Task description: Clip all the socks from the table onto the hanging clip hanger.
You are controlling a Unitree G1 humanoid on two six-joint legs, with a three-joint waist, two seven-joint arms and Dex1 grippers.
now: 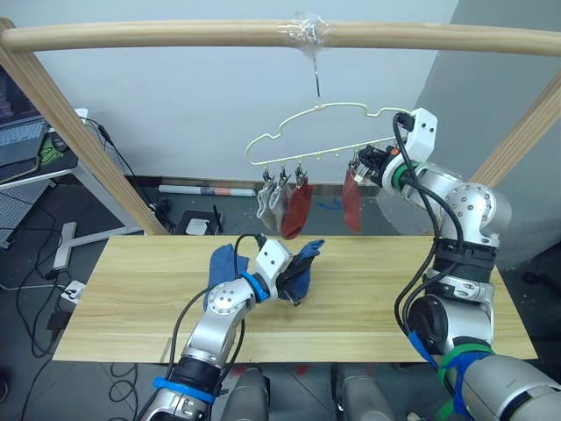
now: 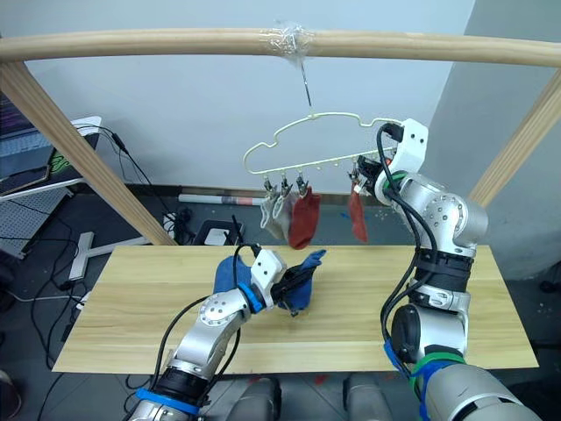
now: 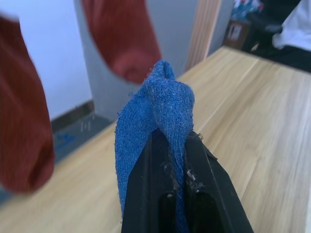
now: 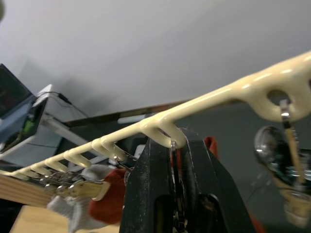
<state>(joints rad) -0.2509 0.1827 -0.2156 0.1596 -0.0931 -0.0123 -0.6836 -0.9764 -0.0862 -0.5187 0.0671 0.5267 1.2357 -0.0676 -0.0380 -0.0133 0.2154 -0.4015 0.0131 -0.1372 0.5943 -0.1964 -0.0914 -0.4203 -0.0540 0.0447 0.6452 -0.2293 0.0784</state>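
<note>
My left end effector (image 1: 292,285) pinches a soft blue ankle sock (image 1: 300,266) mid-counter (image 1: 131,298); right end effector (image 4: 179,160) squeezes a small metal clip (image 4: 174,160) on the cream wire hanger (image 1: 298,132) — lift the sock's cuff straight into that clip.

We note a pale, plain back wall (image 1: 175,96), with a greyer wall section (image 1: 491,79) at the right meeting it at a corner. A round wooden pole frame (image 1: 158,35) spans the top, with slanted side poles (image 1: 79,140) descending on both sides. The floor (image 1: 26,254) is dark grey and strewn with cables (image 1: 31,232). At the left stands a white-legged side desk (image 1: 83,175) carrying a laptop (image 1: 17,132). A power strip (image 1: 70,294) lies on the floor. A white roll or tube (image 1: 206,189) rests along the baseboard.
</note>
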